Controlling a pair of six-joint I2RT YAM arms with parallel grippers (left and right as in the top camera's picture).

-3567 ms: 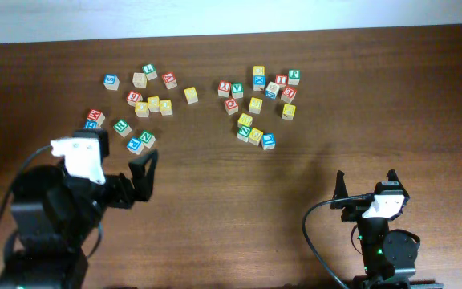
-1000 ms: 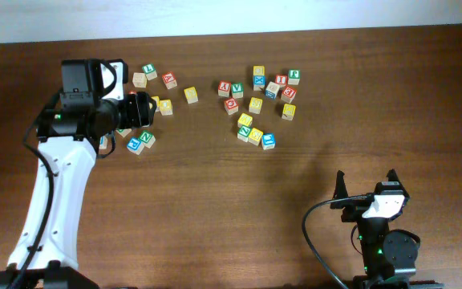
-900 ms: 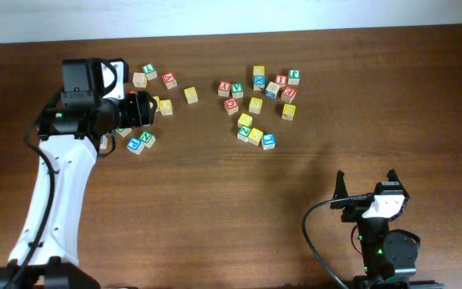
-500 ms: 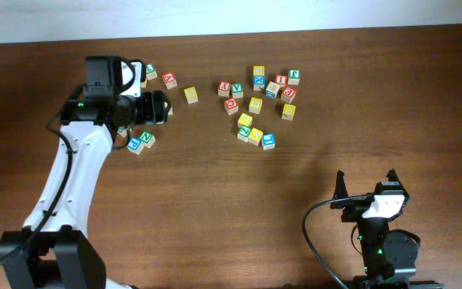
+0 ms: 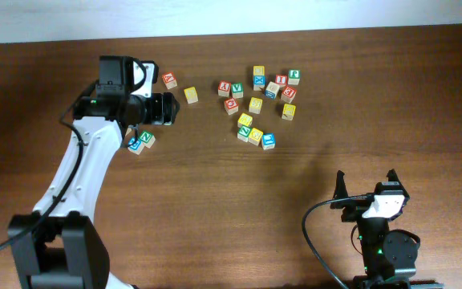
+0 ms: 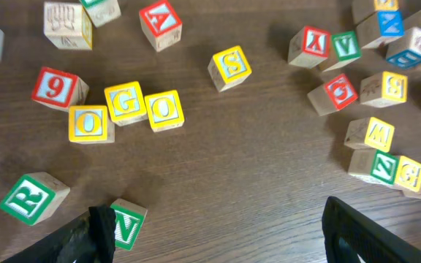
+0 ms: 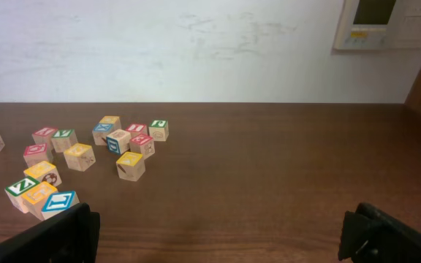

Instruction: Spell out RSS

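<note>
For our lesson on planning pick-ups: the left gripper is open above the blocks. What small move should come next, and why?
Probably ease the open left gripper forward over the yellow S cube. It stands alone, bare table around it: easier to grasp than the R cube, which has an N cube close by.

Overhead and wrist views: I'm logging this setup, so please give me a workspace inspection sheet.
Surface: dark wooden table, no spills seen.
Job's things: R cube lies loose, touching nothing; one yellow S cube lies alone; second S not made out.
Clutter: other letter cubes in two loose clusters, among them a yellow O-G-O row.
Grippers: left gripper open above the left cluster, holding nothing; right gripper open, at the near right.
Cables: black cable loops beside the right arm's base.
Surroundings: white wall with a wall panel.
</note>
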